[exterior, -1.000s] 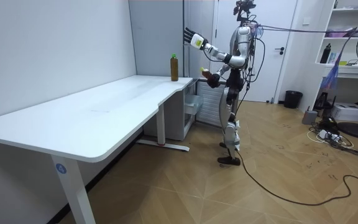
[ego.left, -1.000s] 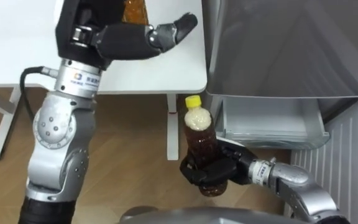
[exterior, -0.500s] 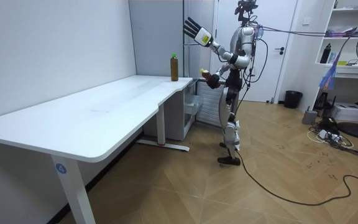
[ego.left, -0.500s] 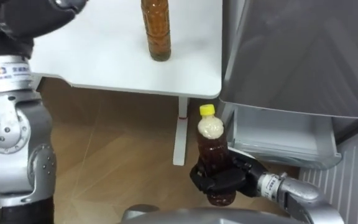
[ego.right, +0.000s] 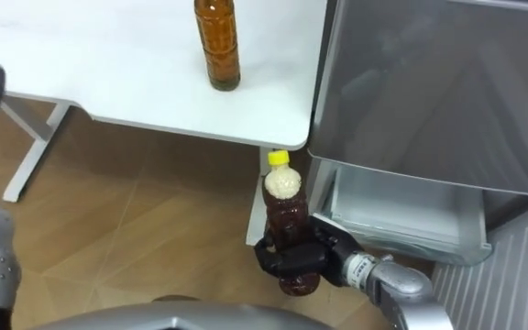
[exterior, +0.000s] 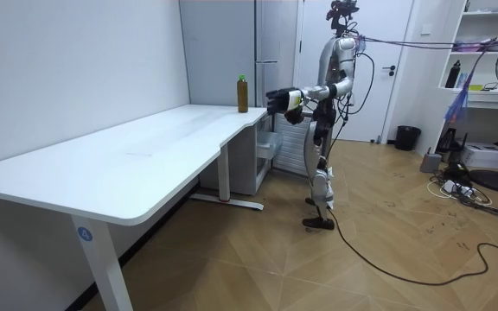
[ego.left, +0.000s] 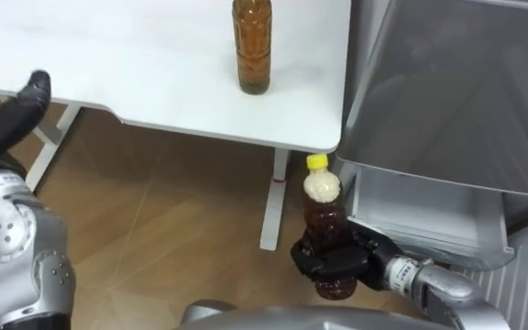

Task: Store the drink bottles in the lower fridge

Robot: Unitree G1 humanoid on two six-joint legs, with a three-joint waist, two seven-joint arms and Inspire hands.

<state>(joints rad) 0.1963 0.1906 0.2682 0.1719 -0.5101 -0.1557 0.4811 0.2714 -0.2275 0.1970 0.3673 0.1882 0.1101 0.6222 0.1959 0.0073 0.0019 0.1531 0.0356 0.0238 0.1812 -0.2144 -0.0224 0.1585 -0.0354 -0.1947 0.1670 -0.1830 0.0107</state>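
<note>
**One drink in your right hand**

Your right hand point(ego.left: 330, 265) clasps a brown plastic bottle with yellow cap point(ego.left: 323, 203), upright, just beside the open grey fridge drawer point(ego.left: 426, 213). A second brown bottle point(ego.left: 252, 46) stands on the white tabletop point(ego.left: 126, 55). Your left hand point(ego.left: 12, 115) is empty, fingers straight.

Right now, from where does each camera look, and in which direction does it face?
Left eye view: on the robot's head, looking down at the white table, the standing bottle and the open fridge drawer; the left hand reaches in at far left, the right hand grips the held bottle.
Right eye view: same head, slightly aside, same downward scene.
Room view: across the room, facing along the table toward the whole robot standing at its far end.
Shared: both eye views show both bottles, table and drawer.
</note>
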